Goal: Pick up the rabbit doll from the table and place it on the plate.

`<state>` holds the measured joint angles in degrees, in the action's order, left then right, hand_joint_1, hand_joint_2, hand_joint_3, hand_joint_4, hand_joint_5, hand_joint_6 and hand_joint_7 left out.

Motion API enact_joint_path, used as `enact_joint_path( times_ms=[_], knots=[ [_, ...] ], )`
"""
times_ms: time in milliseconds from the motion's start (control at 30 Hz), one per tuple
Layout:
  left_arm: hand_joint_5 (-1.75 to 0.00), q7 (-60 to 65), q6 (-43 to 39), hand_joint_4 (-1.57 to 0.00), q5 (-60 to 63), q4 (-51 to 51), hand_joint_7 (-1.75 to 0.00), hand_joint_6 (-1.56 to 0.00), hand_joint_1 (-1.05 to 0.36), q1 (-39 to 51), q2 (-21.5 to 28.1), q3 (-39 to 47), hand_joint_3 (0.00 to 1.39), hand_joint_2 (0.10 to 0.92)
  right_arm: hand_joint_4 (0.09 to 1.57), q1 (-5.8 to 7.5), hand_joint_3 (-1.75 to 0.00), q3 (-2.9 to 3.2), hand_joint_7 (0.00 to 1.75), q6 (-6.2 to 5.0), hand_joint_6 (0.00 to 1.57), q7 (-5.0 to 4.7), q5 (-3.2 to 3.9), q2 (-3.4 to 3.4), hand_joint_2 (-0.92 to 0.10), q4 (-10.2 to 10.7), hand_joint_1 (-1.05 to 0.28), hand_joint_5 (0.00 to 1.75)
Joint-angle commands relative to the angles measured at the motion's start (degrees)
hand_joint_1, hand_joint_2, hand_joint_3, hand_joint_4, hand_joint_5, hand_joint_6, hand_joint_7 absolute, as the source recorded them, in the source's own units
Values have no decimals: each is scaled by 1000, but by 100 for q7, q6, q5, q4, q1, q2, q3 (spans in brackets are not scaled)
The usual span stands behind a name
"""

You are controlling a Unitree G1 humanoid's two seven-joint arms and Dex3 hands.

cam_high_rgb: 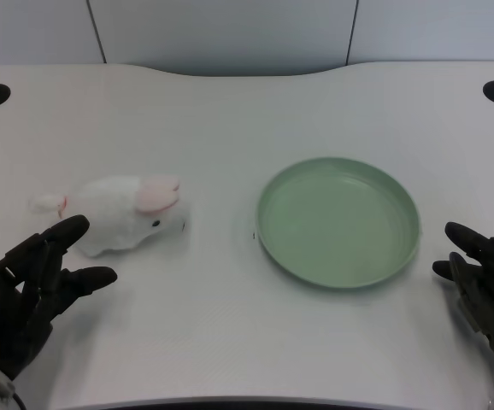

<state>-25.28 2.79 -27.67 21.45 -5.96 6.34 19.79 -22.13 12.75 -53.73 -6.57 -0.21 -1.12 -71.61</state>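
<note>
The rabbit doll [126, 213] lies on its side on the table [230, 111], left of centre in the frame, head and pink ears toward the green plate [339, 222] at centre right. The left hand [26, 290] sits at the lower left with fingers spread and empty, its fingertips just short of the doll's rump, apparently positioned for a reach. The plate holds nothing, so the pick-up has not begun.

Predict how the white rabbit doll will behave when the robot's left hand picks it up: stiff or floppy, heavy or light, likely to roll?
The rabbit doll looks plush and fuzzy, so it will probably squash and flop. It seems light for its size. Lying flat on the table, it is unlikely to roll when the left hand nudges it.
</note>
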Motion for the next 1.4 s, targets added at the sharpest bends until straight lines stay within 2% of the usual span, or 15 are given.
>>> enact_joint_path(
  times_ms=[33, 167, 267, 400, 533, 633, 733, 833, 900, 967, 1000, 1133, 1200, 1267, 1400],
  knots=[
    [-1002, 76, 69, -649, 3, -147, -5, -873, -623, 169, -2, -5, 347, 921, 668, 4, -311, 3, 6, 4, 927, -54, -4, -83, -921, 25, -289, 803],
    [-989, 48, 165, -637, 21, -272, -5, -874, -611, 278, -2, -83, 358, 921, 696, -12, -300, 50, 7, -68, 930, 2, 55, -69, -921, -14, -254, 821],
    [-1004, 40, 168, -652, 6, -267, -8, -882, -605, 273, -6, -82, 360, 921, 703, -17, -300, 29, 7, -83, 931, -86, -10, -93, -921, -50, -231, 815],
    [-1001, 4, 141, -647, -34, -205, -9, -887, -619, 254, -3, -53, 351, 921, 714, -25, -299, 47, 8, -78, 932, -106, 4, -83, -921, -80, -219, 796],
    [-1001, 42, 102, -649, 49, -242, -4, -880, -608, 235, 49, -73, 354, 921, 727, -27, -303, 16, 12, -111, 942, -156, -55, -88, -921, -97, -232, 778],
    [-1001, -236, -218, -632, 74, -87, -1, -860, -615, 156, 120, -68, 322, 921, 724, -36, -299, 37, 11, -130, 941, -105, -50, -80, -921, -120, -227, 769],
    [-955, -323, -714, -626, 323, -23, -2, -862, -651, 48, 222, -150, 275, 921, 729, -57, -302, 33, 9, -45, 937, -146, -56, -62, -921, -118, -227, 770],
    [-901, -401, -1733, -570, 1178, -8, 0, -795, -663, -146, 646, -472, 293, 921, 724, -68, -309, 52, 6, 9, 931, -77, 4, -33, -921, -71, -219, 770],
    [-750, -418, -2093, -535, 1618, -37, -1, -706, -691, -326, 970, -648, 246, 921, 716, -75, -321, 82, 1, 22, 923, 48, 73, -21, -921, -63, -233, 770],
    [-637, -488, -2255, -486, 1891, -112, 0, -628, -755, -518, 1285, -784, 205, 921, 720, -94, -307, 106, 3, 49, 925, 53, 80, -45, -921, -131, -238, 764],
    [-598, -491, -2384, -471, 2084, -150, 0, -603, -778, -622, 1464, -862, 193, 921, 723, -93, -301, 79, 4, 69, 927, -9, 28, -66, -921, -153, -239, 761],
    [-236, -307, -2945, -396, 3044, -103, 0, -437, -878, -1178, 2128, -1227, 178, 921, 717, -78, -303, 92, 0, 182, 915, 52, 84, -34, -921, -99, -263, 730],
    [-168, -195, -3107, -359, 3552, -71, 0, -367, -913, -1437, 2400, -1433, 175, 921, 716, -64, -311, 79, 1, 151, 917, 36, 69, -29, -921, -74, -248, 728],
    [-101, -170, -2918, -264, 4028, -182, 0, -285, -940, -1653, 2640, -1661, 163, 921, 717, -54, -313, 99, 3, 121, 921, 109, 111, -13, -921, -57, -238, 737],
    [-21, -55, -2777, -132, 4912, -178, 0, -185, -991, -2146, 2925, -2161, 139, 921, 706, -11, -314, 18, 2, 57, 914, 36, -2, -31, -921, -5, -258, 756]
  ],
)
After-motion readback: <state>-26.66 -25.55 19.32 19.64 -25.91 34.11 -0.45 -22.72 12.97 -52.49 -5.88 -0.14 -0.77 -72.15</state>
